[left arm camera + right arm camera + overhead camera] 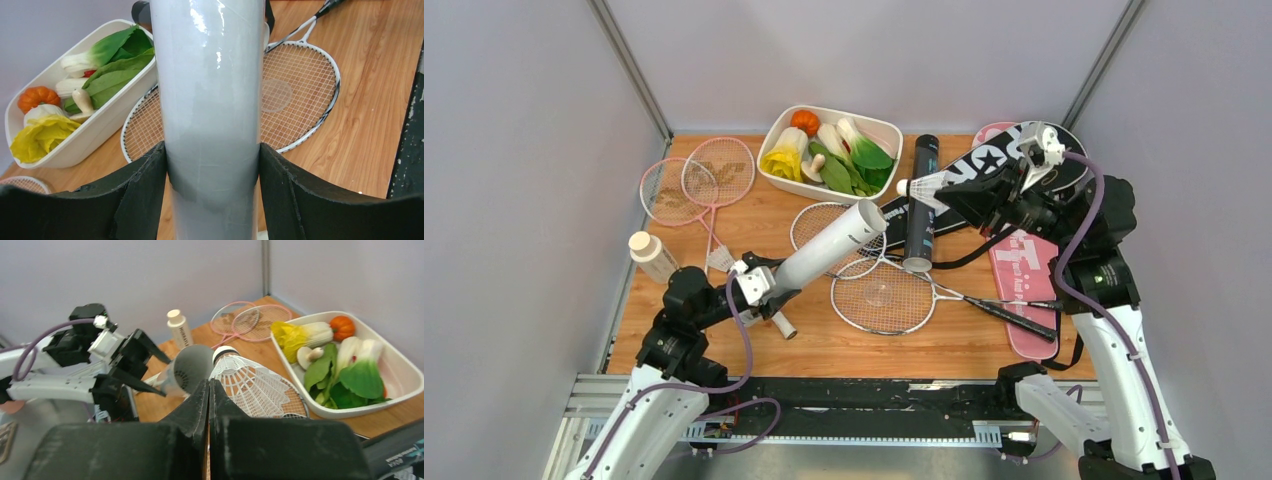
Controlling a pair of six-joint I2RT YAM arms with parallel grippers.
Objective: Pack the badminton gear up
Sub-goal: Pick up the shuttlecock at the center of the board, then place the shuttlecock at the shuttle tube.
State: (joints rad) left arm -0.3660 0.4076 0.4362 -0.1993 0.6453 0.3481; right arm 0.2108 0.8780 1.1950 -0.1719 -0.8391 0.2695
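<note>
My left gripper point(764, 285) point(212, 152) is shut on the white tube point(829, 248) point(212, 90), holding it off the table, tilted, its open mouth up and to the right. My right gripper point(956, 188) point(209, 386) is shut on the skirt of a white shuttlecock point(924, 186) point(250, 385), held in the air with its cork toward the tube's mouth point(190, 371), a short way off. The black tube point(921, 205) lies across the black cover, by two silver racquets point(894, 300). Two pink racquets point(699, 180) lie at the back left. The black cover point(984, 165) and the pink cover point(1024, 285) lie under my right arm.
A white tray point(886, 124) of toy vegetables stands at the back centre. A small white bottle with a cream cap point(652, 256) stands by the left edge. A clear round lid point(879, 293) rests on the nearer silver racquet's strings. Grey walls close in both sides.
</note>
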